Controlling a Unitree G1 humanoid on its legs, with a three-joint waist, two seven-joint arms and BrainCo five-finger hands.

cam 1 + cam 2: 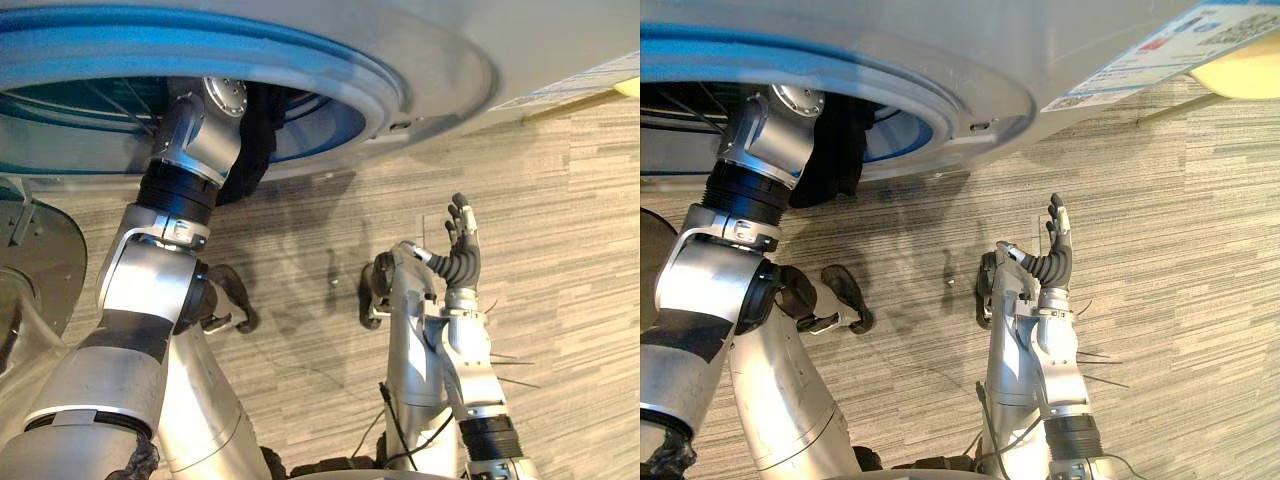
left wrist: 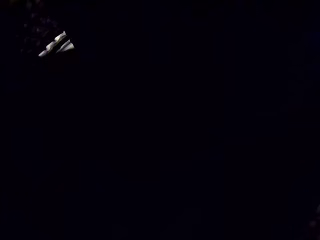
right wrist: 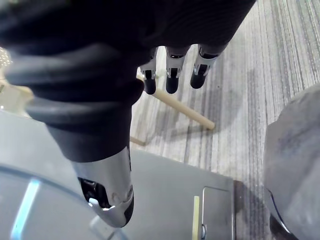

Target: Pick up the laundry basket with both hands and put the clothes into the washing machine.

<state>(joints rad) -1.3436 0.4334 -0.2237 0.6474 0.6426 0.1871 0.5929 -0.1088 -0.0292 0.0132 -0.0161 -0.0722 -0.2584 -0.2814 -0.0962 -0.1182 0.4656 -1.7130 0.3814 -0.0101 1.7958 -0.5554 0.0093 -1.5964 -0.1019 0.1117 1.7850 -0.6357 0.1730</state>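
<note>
Inside the washing machine (image 1: 430, 50) the left arm (image 1: 190, 150) reaches deep; the left robot hand is hidden, grip impossible to tell. Dark clothes (image 1: 255, 140) hang at the opening's rim. The right robot hand (image 1: 462, 245) hovers released. Loading seems underway; next, push the clothes fully in.

Washing machine (image 1: 450, 60) front: smooth grey panel, semi-gloss, looks like painted metal. Door ring (image 1: 200, 50): blue, glossy, prob. plastic. Cloth (image 1: 255, 140) at opening: dark, matt, soft. Floor (image 1: 560, 200): striped carpet, matt, rough weave. Right hand (image 1: 462, 262): dark ribbed cover, matt, rubber-like; fingers (image 3: 172, 75) silver w/ satin sheen.
</note>
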